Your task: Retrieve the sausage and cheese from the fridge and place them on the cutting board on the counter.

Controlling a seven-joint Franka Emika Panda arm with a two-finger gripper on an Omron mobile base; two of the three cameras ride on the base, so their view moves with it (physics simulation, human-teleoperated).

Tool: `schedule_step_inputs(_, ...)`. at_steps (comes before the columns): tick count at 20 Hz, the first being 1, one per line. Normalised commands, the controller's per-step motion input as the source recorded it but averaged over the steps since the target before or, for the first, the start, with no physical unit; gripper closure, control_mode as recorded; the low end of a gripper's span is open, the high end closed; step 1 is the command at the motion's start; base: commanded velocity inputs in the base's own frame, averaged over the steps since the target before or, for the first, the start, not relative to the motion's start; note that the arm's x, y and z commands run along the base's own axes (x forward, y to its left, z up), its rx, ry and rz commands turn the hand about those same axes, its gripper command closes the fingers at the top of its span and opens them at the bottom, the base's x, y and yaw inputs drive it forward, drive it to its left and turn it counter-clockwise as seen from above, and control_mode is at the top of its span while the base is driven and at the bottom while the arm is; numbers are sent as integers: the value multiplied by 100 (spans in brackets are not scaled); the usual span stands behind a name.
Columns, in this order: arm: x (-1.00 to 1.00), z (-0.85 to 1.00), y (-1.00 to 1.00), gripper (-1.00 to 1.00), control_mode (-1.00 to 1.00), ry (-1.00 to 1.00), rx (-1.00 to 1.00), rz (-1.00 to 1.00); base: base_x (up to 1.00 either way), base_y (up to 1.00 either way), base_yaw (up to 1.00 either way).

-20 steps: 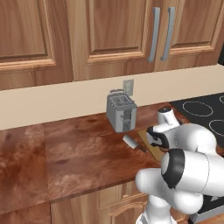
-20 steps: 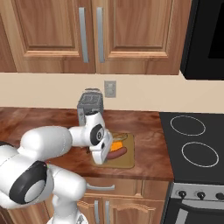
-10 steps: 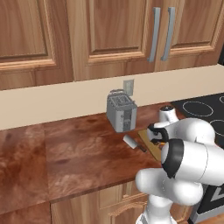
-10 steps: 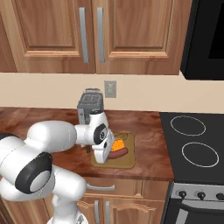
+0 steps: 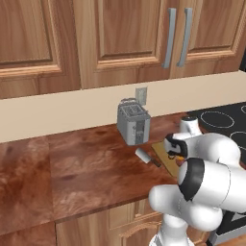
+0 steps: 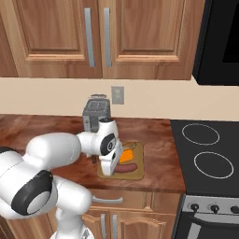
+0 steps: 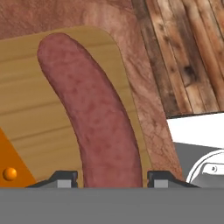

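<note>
The dark red-brown sausage (image 7: pixel 96 113) (image 6: pixel 125 168) lies flat on the tan cutting board (image 7: pixel 26 100) (image 6: pixel 136 175) (image 5: pixel 162 154). The orange cheese (image 7: pixel 11 162) (image 6: pixel 126 155) rests on the same board, just beside the sausage. My gripper (image 7: pixel 111 177) (image 6: pixel 108 171) (image 5: pixel 174 153) hangs low over the board's front left, open. Its fingertips straddle the sausage's near end with a thin gap on each side. The board sits on the reddish-brown counter (image 6: pixel 46 130) (image 5: pixel 86 168). The fridge is out of view.
A grey toaster (image 5: pixel 133 125) (image 6: pixel 96 112) stands just behind the board by the wall. A knife with a light flat blade and a dark handle (image 5: pixel 145 156) lies left of the board. The black stovetop (image 6: pixel 205 149) (image 5: pixel 221 120) is to the right; wood cabinets hang above.
The jaws have spread a little apart from the sausage, which stays on the board. The arm has shifted slightly; the base has not moved.
</note>
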Motion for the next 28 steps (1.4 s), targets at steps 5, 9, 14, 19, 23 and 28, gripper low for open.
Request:
schedule_step_inputs(5,-6,0,0,-100,-100,0,2,0,0,0,0)
schedule_step_inputs(9,0,4,0,-100,-100,0,6,0,0,0,0)
schedule_step_inputs(14,-12,42,0,-100,-100,0,10,0,0,0,0)
schedule_step_inputs(19,-42,62,0,-100,-100,-3,8,0,0,0,0)
schedule_step_inputs(23,-93,10,1,-100,-100,0,0,4,0,0,0)
schedule_step_inputs(28,-100,4,14,-100,-100,-4,0,15,0,0,0)
